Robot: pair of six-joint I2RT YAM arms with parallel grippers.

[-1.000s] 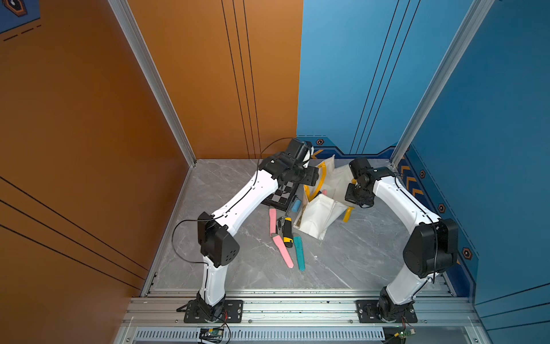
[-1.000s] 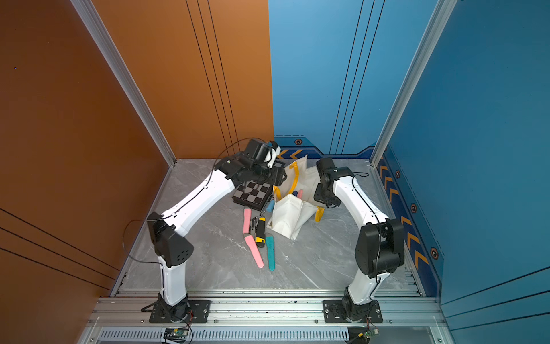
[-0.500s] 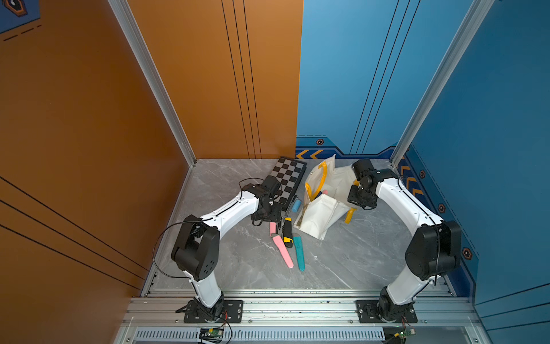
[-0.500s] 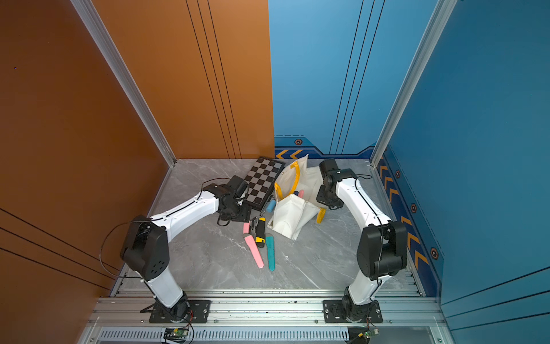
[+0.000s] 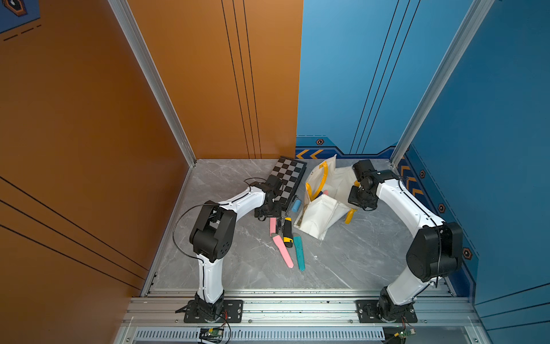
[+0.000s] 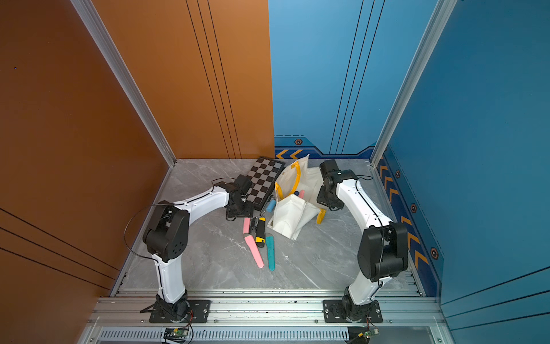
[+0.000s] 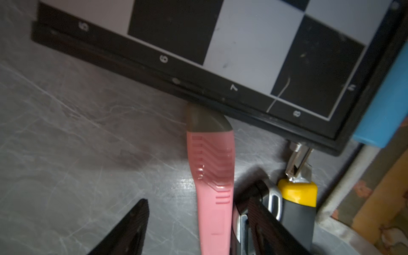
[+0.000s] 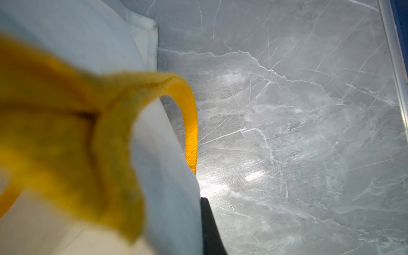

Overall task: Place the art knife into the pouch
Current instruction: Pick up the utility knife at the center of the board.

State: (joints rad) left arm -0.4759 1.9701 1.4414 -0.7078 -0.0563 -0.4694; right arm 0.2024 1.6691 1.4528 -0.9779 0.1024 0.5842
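A: Largest first. Marble table?
B: Lower middle of both top views, grey, veined.

A: Pouch?
B: Right of centre, slumped on the marble, mouth gaping toward the upper left. Pink and blue ends visible inside.

A: Chessboard?
B: Flat, just left of the pouch, upper centre.

A: Knives?
B: Fanned below the board, all on the table, outside the pouch. Pink art knife uppermost, grey end against the board's edge. Yellow-and-black cutter just to its right. Second pink knife and teal knife lower down. Small blue block between board and pouch.

A: Jaws?
B: Left gripper: spread wide, straddling the pink art knife's handle. One finger over bare marble, the other over a metal-trimmed knife alongside. No contact with the pink handle yet. Right gripper: pressed together at the pouch's right edge, pinching fabric by the yellow handle.
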